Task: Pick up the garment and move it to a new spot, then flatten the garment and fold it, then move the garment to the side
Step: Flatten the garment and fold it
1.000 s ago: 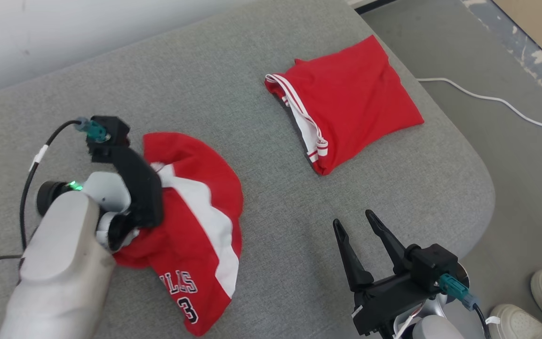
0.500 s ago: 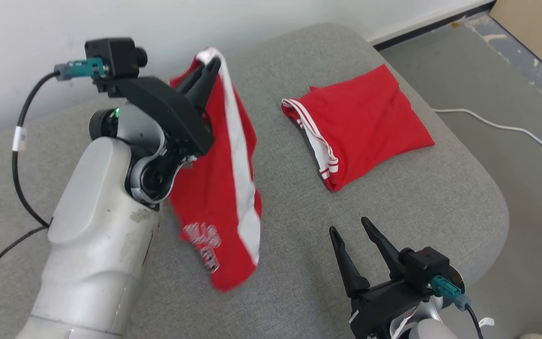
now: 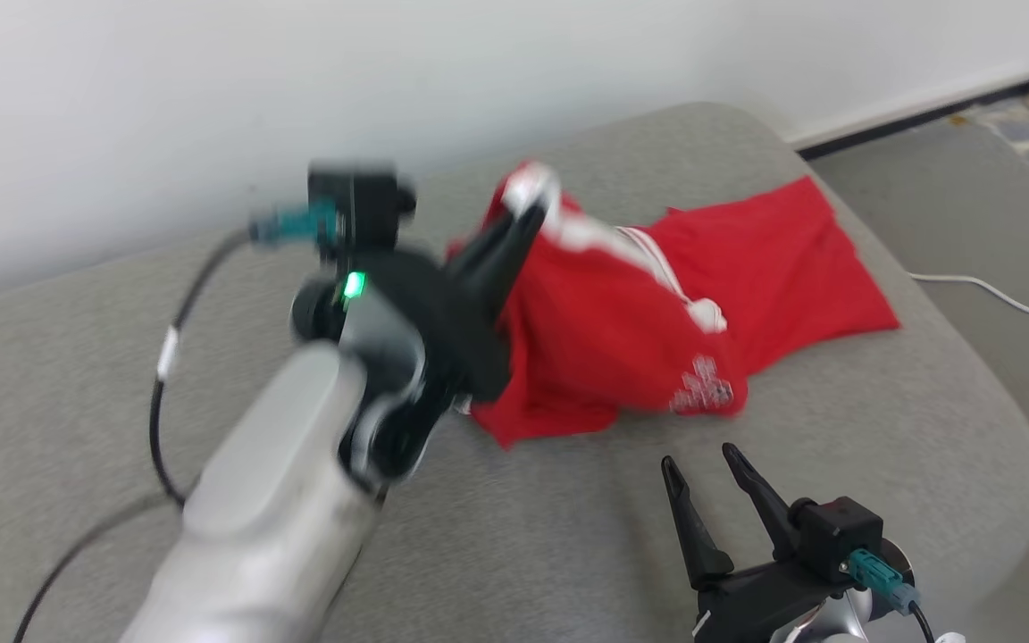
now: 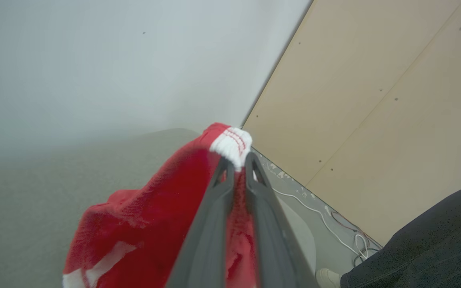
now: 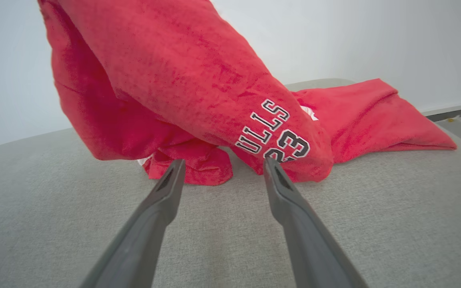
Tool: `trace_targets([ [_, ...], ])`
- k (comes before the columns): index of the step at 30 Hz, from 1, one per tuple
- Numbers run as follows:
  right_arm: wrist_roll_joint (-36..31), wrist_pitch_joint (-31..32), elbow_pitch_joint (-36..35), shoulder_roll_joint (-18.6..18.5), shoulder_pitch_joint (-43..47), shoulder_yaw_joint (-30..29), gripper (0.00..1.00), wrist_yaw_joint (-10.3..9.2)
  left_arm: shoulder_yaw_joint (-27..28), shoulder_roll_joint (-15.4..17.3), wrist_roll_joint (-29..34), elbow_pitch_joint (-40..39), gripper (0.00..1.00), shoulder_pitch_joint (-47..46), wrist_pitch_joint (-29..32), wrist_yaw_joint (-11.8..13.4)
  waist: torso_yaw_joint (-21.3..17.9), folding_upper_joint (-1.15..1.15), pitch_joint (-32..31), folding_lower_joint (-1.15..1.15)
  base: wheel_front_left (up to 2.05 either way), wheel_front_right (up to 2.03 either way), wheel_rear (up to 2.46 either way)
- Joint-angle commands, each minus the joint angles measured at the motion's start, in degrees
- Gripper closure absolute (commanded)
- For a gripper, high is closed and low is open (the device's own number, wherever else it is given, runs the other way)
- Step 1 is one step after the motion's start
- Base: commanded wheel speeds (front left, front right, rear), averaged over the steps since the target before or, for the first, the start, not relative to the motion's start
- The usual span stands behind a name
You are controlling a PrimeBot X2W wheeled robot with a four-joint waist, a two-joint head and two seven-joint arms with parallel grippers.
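Note:
The garment (image 3: 604, 348) is a red jersey piece with white stripes and black-and-white lettering. My left gripper (image 3: 528, 210) is shut on its white-edged hem and holds it up above the grey cushion (image 3: 77, 375). The cloth hangs down to the right, and its lower end rests on the cushion. The left wrist view shows the left gripper (image 4: 239, 160) pinching the white band, with the garment (image 4: 154, 208) drooping below. My right gripper (image 3: 698, 457) stands open at the lower right. In its wrist view the right gripper (image 5: 224, 164) points at the garment (image 5: 182, 72), just short of it.
A second, folded red garment (image 3: 782, 259) lies just behind the hanging one, also seen as the folded garment (image 5: 374, 116). The cushion's rounded edge drops off at the right. A white cable (image 3: 997, 299) crosses the floor. A person's dark trouser leg (image 4: 434, 240) and shoe (image 4: 328, 278) stand nearby.
My left gripper has lifted the garment off the cushion and carried it right, towards the folded one. The head camera has tilted up. The right gripper stays open in place.

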Motion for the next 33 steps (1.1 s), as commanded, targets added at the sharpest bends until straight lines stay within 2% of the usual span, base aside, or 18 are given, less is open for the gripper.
trace_targets([
  [1,-0.5,0.4,-0.4,0.0,0.7,-0.1,0.0,-0.15,-0.7,2.2,1.0,0.3,1.0,4.3,0.3,0.5,5.9,0.0,-1.1,0.01,0.0,0.0,0.0],
  [5,-0.8,1.2,-1.5,0.0,1.7,-0.5,0.0,-0.15,-3.1,6.4,2.4,-0.7,1.0,13.2,1.4,2.0,9.4,0.0,-1.7,0.01,0.0,0.0,0.0],
  [8,-0.9,1.7,-2.1,0.0,2.0,-0.3,0.0,-0.15,-4.2,11.0,4.5,-1.6,1.0,19.0,1.7,4.2,11.5,0.0,-2.0,0.01,0.0,0.0,0.0],
  [13,-0.8,2.3,-2.9,0.0,3.0,-0.2,0.0,-0.15,-4.3,16.6,7.0,-3.6,1.0,25.8,0.3,7.8,13.6,0.0,-2.4,0.01,0.0,0.0,0.0],
  [17,-1.0,2.7,-3.3,0.0,3.1,0.0,0.0,-0.15,-2.4,18.4,5.7,-4.3,1.0,29.8,-1.5,9.9,14.1,0.0,-2.8,0.01,0.0,0.0,0.0],
  [23,-0.8,3.2,-3.6,-0.1,3.4,0.0,0.0,-0.15,-0.3,19.1,5.3,-4.5,1.0,33.8,-6.0,11.8,13.5,0.0,-3.5,0.01,0.0,0.0,0.0],
  [24,-0.8,3.2,-3.6,-0.2,3.5,-0.2,0.0,-0.15,0.1,19.1,5.6,-4.7,0.19,34.3,-7.4,12.1,13.5,0.0,-3.6,0.01,0.0,0.0,0.0],
  [25,-0.9,3.2,-3.7,-0.2,3.6,-0.5,0.0,-0.15,0.5,19.2,5.9,-4.8,0.0,34.7,-9.0,12.2,13.5,0.0,-3.7,0.01,0.0,0.0,0.0],
  [31,-1.2,3.1,-4.1,-0.2,3.9,-1.8,0.0,-0.15,2.3,18.0,7.3,-3.9,0.0,37.0,-18.1,12.9,13.2,0.0,-4.2,0.01,0.0,0.0,0.0],
  [33,-1.2,3.0,-4.1,-0.2,3.9,-2.0,0.0,-0.15,3.0,17.7,7.3,-4.0,0.0,37.4,-19.5,13.0,13.2,0.0,-4.3,0.01,0.0,0.0,0.0],
])
